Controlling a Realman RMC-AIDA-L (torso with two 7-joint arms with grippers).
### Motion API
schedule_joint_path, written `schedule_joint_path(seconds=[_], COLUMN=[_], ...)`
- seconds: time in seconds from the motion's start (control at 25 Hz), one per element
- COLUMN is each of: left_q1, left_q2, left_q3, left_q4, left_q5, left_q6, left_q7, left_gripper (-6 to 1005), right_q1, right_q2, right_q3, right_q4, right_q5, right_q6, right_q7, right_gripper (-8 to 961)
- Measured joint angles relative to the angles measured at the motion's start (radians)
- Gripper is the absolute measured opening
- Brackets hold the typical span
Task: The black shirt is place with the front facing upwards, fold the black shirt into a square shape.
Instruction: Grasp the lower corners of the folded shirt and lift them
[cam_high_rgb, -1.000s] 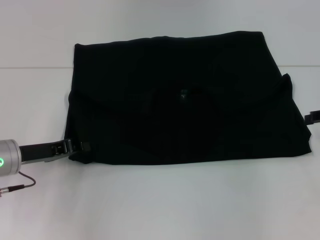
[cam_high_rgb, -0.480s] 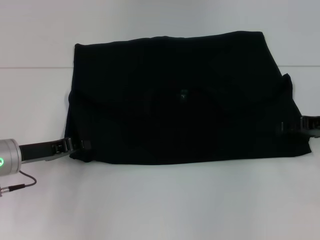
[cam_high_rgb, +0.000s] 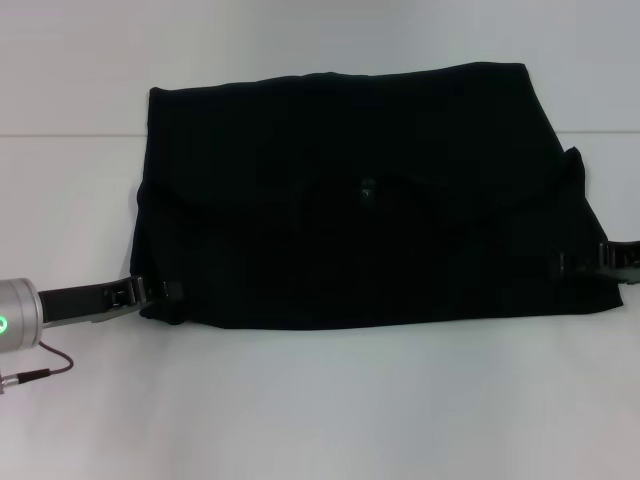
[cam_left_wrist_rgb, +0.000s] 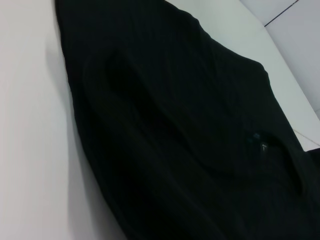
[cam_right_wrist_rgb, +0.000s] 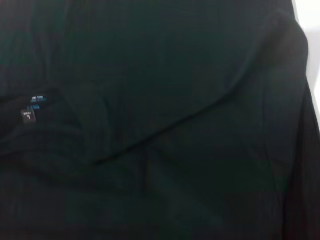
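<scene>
The black shirt (cam_high_rgb: 360, 220) lies flat on the white table (cam_high_rgb: 330, 400), folded into a wide rectangle with its small neck label (cam_high_rgb: 368, 187) showing near the middle. My left gripper (cam_high_rgb: 165, 291) sits low at the shirt's near left corner, touching the cloth edge. Over the shirt's near right edge is my right gripper (cam_high_rgb: 570, 263), dark against the dark cloth. The left wrist view is filled by the shirt (cam_left_wrist_rgb: 190, 140) running off across the table. In the right wrist view the shirt (cam_right_wrist_rgb: 165, 125) fills the picture, with the label (cam_right_wrist_rgb: 31, 112) at one side.
Bare white table surrounds the shirt on all sides. A seam line (cam_high_rgb: 60, 135) crosses the table behind the shirt's left part. My left arm's silver wrist (cam_high_rgb: 18, 315) and its thin cable (cam_high_rgb: 40, 370) lie at the near left edge.
My right gripper has come in from the right edge onto the shirt's near right side. The left gripper and the shirt have stayed where they were.
</scene>
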Motion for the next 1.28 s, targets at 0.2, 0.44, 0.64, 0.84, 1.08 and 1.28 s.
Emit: schedule_joint_path(seconds=[0.2,0.44,0.64,0.84,1.08,1.28], left_q1=[0.0,0.002,0.003,0.005,0.009,0.011], left_q2=[-0.001,-0.001,0.0,0.005,0.008,0.028], left_q3=[0.0,-0.006,-0.028,-0.051,-0.055,-0.054], left_q4=[0.002,0.002,0.002,0.0,-0.003,-0.006], left_q5=[-0.001,-0.001,-0.002,-0.002,-0.001,0.004], left_q6=[0.002,0.016,0.031,0.047,0.074,0.19], left_q7=[0.0,0.0,-0.002,-0.003,0.0,-0.004], left_gripper=[37,37,37,36,36,36], right_q1=[-0.002,-0.007,-0.007,-0.007,-0.01,-0.044], right_q2=[0.0,0.004,0.005,0.004,-0.004,-0.01], right_q3=[-0.012,-0.019,-0.019,-0.019,-0.016,-0.013], right_q4=[-0.005,-0.01,-0.01,-0.017,-0.036,-0.12], right_q5=[-0.001,-0.002,-0.002,-0.002,-0.002,-0.002], right_q6=[-0.001,-0.003,-0.005,-0.011,-0.057,-0.2], right_q7=[-0.007,-0.021,-0.021,-0.021,-0.024,-0.041], right_gripper=[766,746,542,336,63,35])
